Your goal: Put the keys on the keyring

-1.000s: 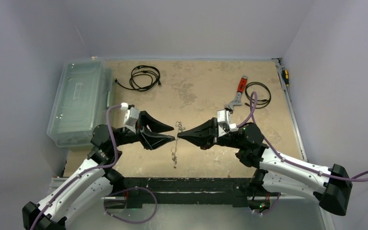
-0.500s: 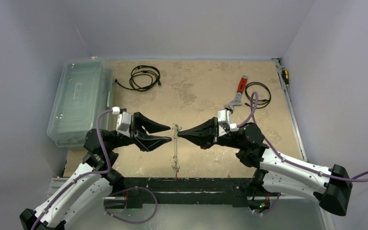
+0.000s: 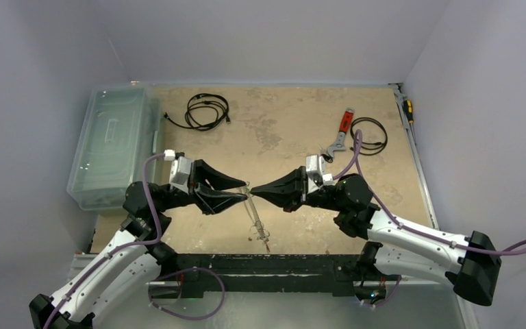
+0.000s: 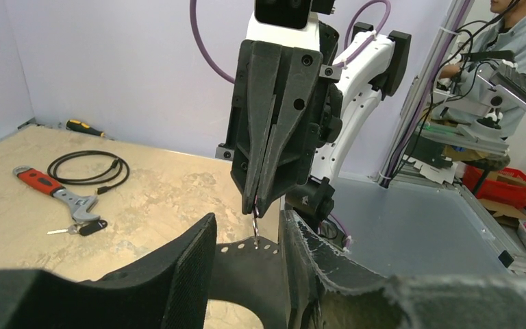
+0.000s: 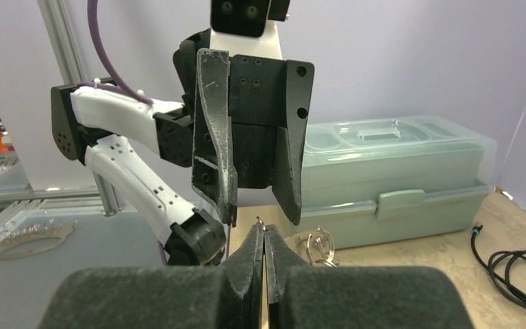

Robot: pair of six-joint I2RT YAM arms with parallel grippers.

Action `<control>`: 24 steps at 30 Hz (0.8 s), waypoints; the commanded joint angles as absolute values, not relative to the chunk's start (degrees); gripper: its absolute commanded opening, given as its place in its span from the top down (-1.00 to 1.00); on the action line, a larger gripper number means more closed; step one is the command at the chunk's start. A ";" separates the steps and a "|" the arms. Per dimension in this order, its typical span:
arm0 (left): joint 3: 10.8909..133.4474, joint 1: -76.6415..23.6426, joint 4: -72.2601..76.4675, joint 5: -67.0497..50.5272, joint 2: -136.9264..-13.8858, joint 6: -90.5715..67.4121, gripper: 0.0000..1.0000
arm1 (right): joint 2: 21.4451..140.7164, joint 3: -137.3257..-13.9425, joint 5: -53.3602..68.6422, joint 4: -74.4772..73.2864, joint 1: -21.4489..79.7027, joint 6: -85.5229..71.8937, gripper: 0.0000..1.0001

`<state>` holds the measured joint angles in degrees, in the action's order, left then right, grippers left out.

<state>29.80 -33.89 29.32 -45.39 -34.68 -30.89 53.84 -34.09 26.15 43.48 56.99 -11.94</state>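
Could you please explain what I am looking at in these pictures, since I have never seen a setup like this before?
These are two robot arms bolted at the near edge of a table, each ending in a two-fingered claw. One picture looks down from above and behind the arms. The other two come from small cameras on each wrist, so each sees its own claw and the opposite arm. On the table lie a clear plastic box, two coiled black cables, and a red-handled wrench with a black-headed key beside it. The right claw is shut on a thin metal keyring, which hangs down with small wire rings at its lower end. The left claw is open, and the ring appears to sit between its jaws.
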 commanded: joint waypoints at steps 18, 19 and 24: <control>30.89 -34.19 31.43 -47.11 -36.22 -32.84 0.50 | 56.22 -37.35 23.20 53.37 58.66 -14.52 1.00; 30.92 -34.13 31.43 -47.11 -36.21 -32.85 0.56 | 56.31 -37.38 23.20 53.51 58.70 -14.58 1.00; 31.72 -34.18 30.53 -47.02 -35.70 -32.64 1.00 | 57.33 -37.53 23.55 54.09 59.06 -14.76 1.00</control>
